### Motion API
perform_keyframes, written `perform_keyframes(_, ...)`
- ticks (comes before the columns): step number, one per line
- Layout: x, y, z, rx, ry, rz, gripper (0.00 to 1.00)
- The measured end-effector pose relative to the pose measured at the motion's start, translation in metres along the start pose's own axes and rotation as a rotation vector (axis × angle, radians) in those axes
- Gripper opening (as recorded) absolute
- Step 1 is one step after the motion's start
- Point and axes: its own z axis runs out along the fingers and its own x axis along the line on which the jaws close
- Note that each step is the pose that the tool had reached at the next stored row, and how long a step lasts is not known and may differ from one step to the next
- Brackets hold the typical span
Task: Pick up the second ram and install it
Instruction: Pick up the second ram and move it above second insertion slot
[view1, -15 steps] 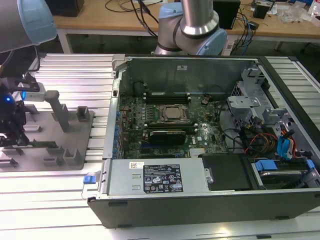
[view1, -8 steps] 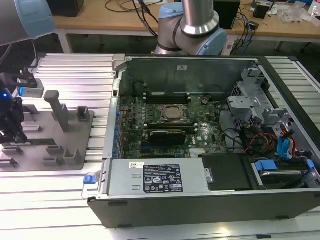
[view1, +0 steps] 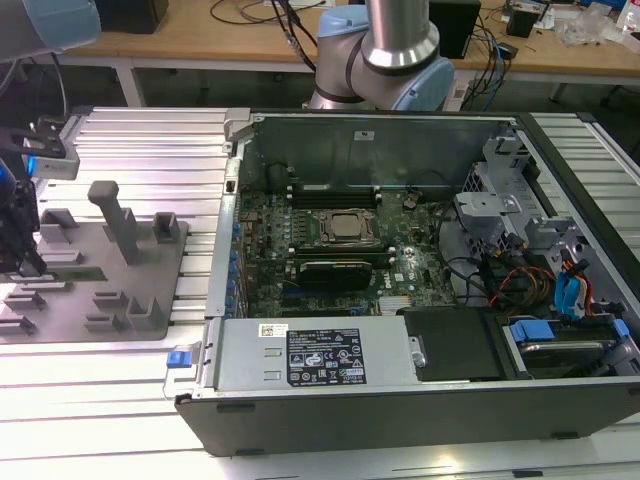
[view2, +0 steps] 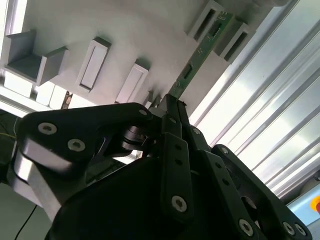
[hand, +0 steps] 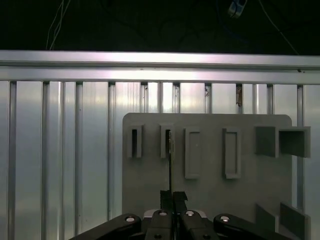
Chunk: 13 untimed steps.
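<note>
- The gripper (view2: 170, 101): we logged its jaws clamped on the second ram (view2: 199, 52).
- The stick's far end sat between blocks of the grey tray (view2: 125, 30).

The ram (view2: 200, 52) is green with small dark chips, and the gripper (view2: 171, 102) is black with silver screws. The tray (view1: 100, 285) is plain grey on a silver ribbed table (view1: 140, 140). The motherboard (view1: 265, 225) is green inside a dark case (view1: 400, 405).
</note>
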Motion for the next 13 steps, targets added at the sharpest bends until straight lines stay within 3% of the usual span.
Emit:
perform_keyframes(3,-0.0001,0.0002,-0.0055,0.0,0.0,0.0,0.1)
perform_keyframes(9,-0.0006,0.0006,-0.025,0.0,0.0,0.0,0.1)
perform_keyframes(13,-0.0007,0.0008,-0.0314,0.0,0.0,0.0,0.1)
